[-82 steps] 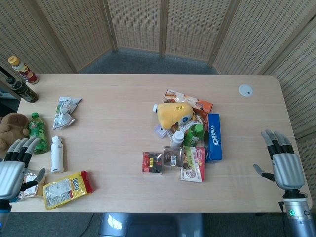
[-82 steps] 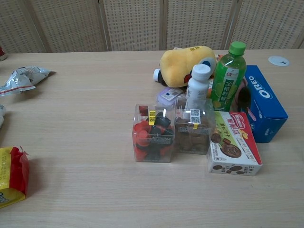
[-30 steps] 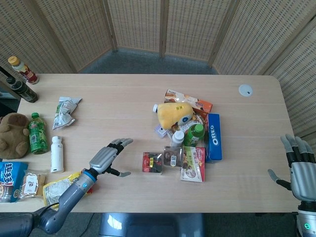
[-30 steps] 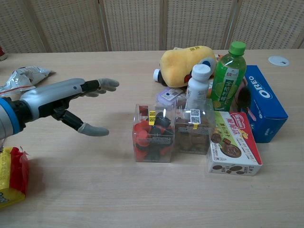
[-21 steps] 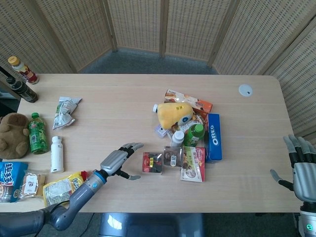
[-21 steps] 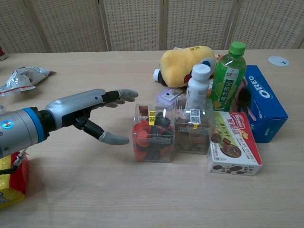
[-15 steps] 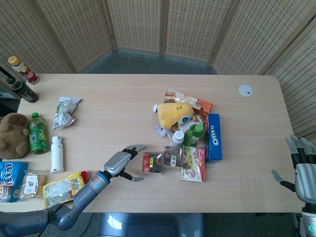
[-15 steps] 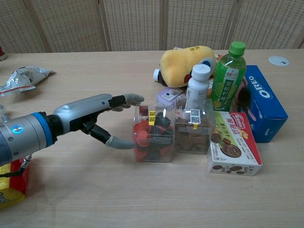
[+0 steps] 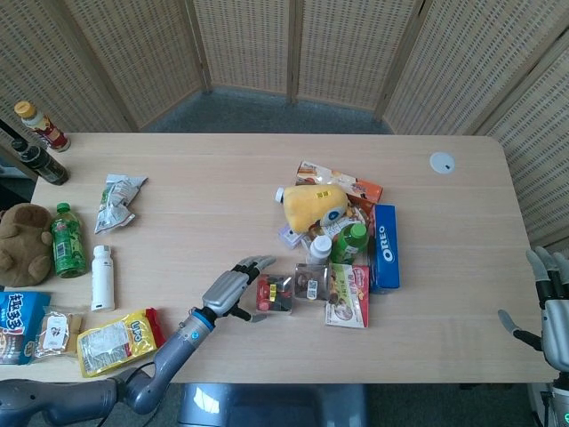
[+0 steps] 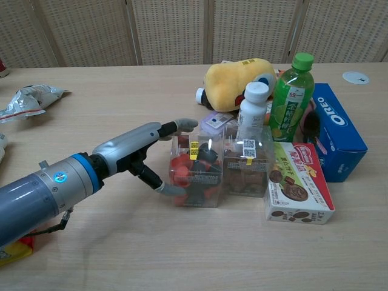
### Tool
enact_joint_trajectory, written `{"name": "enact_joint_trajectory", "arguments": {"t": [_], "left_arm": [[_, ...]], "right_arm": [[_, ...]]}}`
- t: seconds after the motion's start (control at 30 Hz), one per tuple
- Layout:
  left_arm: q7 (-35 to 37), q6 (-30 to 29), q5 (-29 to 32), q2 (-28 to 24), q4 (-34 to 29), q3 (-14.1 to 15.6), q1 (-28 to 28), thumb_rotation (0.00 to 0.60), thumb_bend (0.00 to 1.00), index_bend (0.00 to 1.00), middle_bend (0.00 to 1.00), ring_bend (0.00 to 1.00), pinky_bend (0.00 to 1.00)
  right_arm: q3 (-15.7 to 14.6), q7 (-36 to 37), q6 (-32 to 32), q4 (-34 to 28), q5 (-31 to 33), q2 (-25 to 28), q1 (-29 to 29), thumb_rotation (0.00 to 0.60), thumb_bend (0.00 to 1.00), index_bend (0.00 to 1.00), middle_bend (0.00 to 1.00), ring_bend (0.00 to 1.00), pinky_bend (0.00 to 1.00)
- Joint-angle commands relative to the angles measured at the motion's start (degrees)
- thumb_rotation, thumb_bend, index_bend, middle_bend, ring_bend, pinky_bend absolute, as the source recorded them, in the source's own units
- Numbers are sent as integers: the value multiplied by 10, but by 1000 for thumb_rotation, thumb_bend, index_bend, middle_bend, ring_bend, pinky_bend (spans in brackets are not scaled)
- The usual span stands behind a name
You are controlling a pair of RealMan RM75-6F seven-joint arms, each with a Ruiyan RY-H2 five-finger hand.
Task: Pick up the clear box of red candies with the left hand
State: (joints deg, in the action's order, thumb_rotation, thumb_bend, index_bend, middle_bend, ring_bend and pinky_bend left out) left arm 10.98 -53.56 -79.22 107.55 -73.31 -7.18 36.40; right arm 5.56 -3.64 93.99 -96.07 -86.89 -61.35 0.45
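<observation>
The clear box of red candies (image 9: 276,294) (image 10: 199,173) stands on the table at the near left of the pile. My left hand (image 9: 233,289) (image 10: 140,151) reaches in from the left and brackets the box's left side. Its fingers (image 10: 180,125) lie along the top back edge and its thumb (image 10: 171,190) sits at the lower front corner. The hand is spread, and the box still rests on the table. My right hand (image 9: 552,313) hovers off the table's right edge with its fingers apart and nothing in them; only the head view shows it.
Touching the candy box on its right is a clear box of brown sweets (image 10: 245,167). Beside that lies a cookie box (image 10: 297,189). Behind stand a white bottle (image 10: 251,112), a green bottle (image 10: 290,100), an Oreo box (image 10: 341,130) and a yellow plush (image 10: 236,82). A yellow snack bag (image 9: 114,339) lies near left.
My left hand has travelled right across the table to the candy box, and its fingers and thumb now lie around the box's left side. My right hand has drifted slightly right and up.
</observation>
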Motion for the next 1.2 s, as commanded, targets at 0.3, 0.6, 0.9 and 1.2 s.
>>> {"name": "enact_joint_trajectory", "arguments": {"t": [0.3, 0.6, 0.9, 1.2], "left_arm": [[51, -18, 4, 16, 33, -9, -5, 600, 313, 308, 315, 490, 485], [67, -74, -18, -66, -49, -14, -28, 600, 299, 312, 323, 499, 494], [42, -136, -35, -170, -172, -41, -48, 600, 291, 313, 326, 494, 489], [24, -176, -44, -230, -262, -84, -46, 600, 281, 312, 328, 487, 485]], "right_arm": [[1, 8, 0, 4, 1, 1, -4, 586, 202, 0, 12, 0, 0], [3, 7, -11, 6, 1, -5, 3, 588, 202, 0, 12, 0, 0], [3, 8, -24, 13, -1, -17, 11, 586, 204, 0, 13, 0, 0], [3, 21, -22, 26, -1, -24, 9, 587, 204, 0, 12, 0, 0]]}}
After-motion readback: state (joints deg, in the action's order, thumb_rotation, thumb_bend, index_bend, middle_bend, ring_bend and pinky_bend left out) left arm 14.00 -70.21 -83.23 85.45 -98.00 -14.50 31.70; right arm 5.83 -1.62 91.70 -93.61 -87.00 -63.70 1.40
